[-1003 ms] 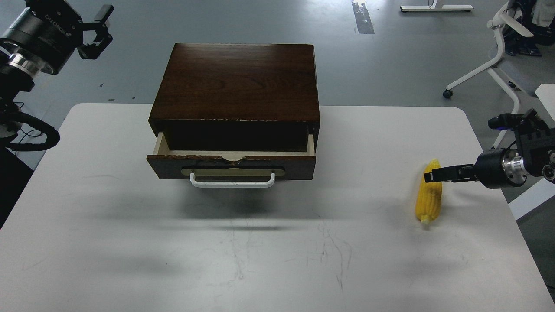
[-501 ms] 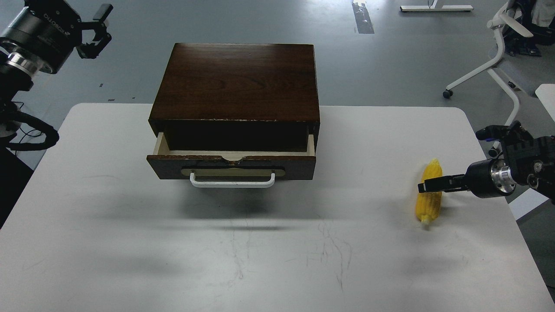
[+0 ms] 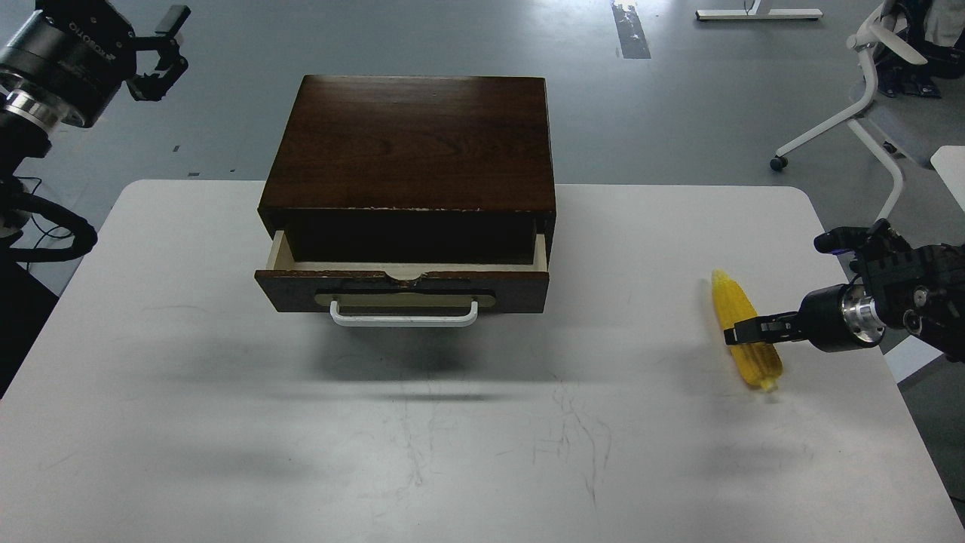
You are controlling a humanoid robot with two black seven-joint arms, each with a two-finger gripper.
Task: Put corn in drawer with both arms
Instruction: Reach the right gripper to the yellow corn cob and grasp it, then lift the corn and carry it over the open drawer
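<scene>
Yellow corn (image 3: pixel 745 332) near table's (image 3: pixel 226 422) right edge

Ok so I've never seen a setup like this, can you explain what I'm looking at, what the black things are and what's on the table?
You are looking down from the robot's own head. The black things are its two arms. The left gripper is raised beyond the table's far left corner, open and empty. The right gripper reaches in from the right and is closed on a yellow corn cob. On the white table stands a dark wooden box whose drawer, with a white handle, is pulled partly out.
</scene>
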